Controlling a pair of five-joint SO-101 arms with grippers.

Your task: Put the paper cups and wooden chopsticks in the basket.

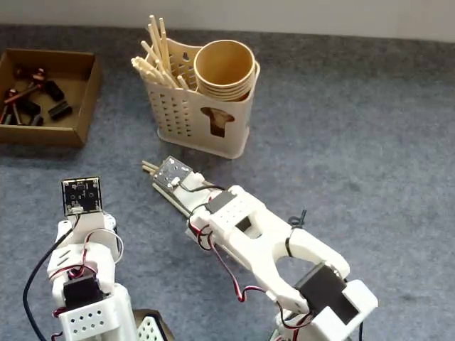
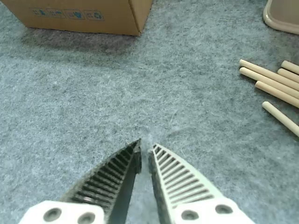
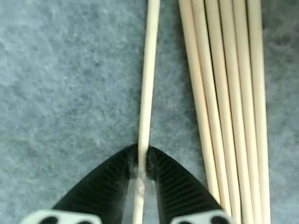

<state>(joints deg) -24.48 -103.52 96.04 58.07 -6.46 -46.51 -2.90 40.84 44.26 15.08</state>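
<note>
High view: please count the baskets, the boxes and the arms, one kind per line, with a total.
Basket: 1
Box: 1
Arms: 2
Total: 4

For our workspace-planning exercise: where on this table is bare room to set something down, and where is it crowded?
Free: the wide grey mat right of the basket, out to the edge; also the strip between the cardboard box and the left gripper. Crowded: in front of the basket, where the loose chopsticks lie and the right gripper pinches one.
</note>
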